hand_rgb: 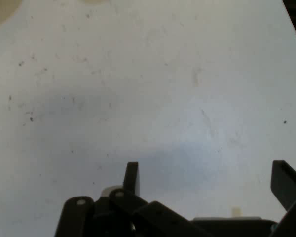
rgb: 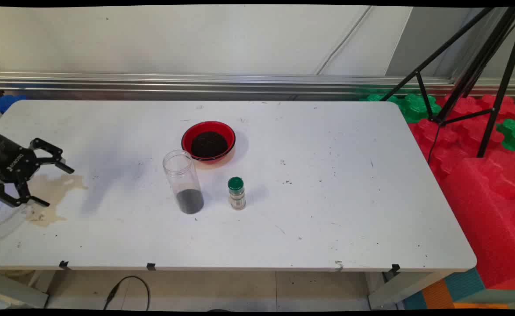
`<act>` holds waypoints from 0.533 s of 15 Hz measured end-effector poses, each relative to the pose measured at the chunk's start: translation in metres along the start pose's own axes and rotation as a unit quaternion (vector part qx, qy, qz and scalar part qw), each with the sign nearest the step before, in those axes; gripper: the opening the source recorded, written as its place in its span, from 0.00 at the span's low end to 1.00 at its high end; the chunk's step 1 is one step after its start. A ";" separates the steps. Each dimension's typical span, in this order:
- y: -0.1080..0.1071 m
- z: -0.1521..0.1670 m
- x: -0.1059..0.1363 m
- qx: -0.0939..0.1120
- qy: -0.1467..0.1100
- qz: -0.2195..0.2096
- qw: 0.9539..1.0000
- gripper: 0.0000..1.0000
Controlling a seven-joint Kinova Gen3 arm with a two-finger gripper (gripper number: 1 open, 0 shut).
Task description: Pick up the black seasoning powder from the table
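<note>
Nearest the worktop's (rgb: 327, 219) front edge stand a clear jar (rgb: 183, 182) with dark grains at its bottom and, just beside it, a green-capped spice bottle (rgb: 236, 193); behind them sits a red bowl (rgb: 208, 141) of dark grains. At the left edge the tool (rgb: 55, 184) hangs wide open, empty, above a brownish stain (rgb: 51, 193).

The gripper (rgb: 55, 184) was matte black, with an open-framed linkage, two slim fingers (hand_rgb: 131, 177) and small white lettering.
</note>
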State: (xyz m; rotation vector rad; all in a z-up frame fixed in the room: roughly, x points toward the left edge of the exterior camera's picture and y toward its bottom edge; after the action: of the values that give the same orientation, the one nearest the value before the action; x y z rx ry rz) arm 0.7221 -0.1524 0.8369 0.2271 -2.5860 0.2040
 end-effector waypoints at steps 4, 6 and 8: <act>-0.009 0.005 0.010 0.009 0.019 -0.022 1.000 1.00; -0.016 0.010 0.015 0.014 0.031 -0.033 0.999 1.00; -0.022 0.015 0.021 0.019 0.043 -0.043 0.998 1.00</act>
State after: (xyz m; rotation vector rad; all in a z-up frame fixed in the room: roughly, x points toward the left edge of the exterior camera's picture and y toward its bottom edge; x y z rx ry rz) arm 0.7017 -0.1790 0.8376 0.3358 -2.4824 0.2274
